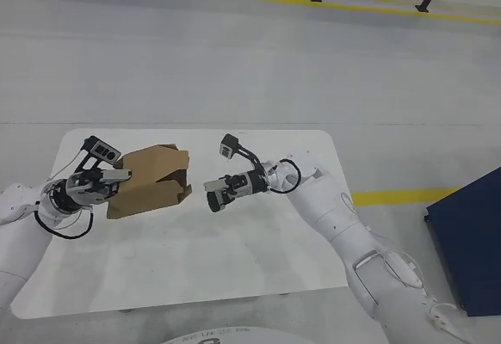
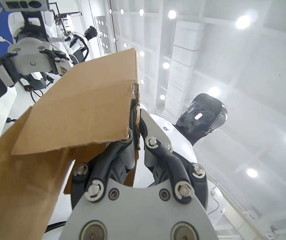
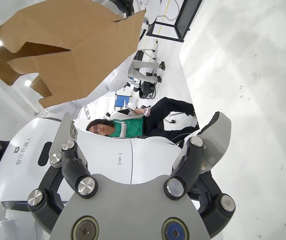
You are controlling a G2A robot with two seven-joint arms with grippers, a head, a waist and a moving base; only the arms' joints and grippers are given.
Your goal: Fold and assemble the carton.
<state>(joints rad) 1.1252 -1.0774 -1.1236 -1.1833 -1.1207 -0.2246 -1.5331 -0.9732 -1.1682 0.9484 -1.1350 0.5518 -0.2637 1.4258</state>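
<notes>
Top camera looks down; close wrist cameras share the carton (image 1: 151, 176).

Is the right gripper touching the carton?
Apart. The top view shows bare table between the right gripper and the carton; its fingers stand open.

The carton (image 1: 150, 179) is plain brown cardboard all over. My left gripper (image 1: 117, 176), at the carton, has black links, silver bolts and pale grey fingers (image 2: 153, 123). My right gripper (image 1: 212, 198), near the carton's other side, wears that black and grey too. Under the carton the table (image 1: 233, 249) is plain white. Well away from the carton, past my right arm, a yellow stripe (image 1: 397, 197) crosses the pale grey floor (image 1: 233, 69) beside a dark blue panel (image 1: 487, 232).
</notes>
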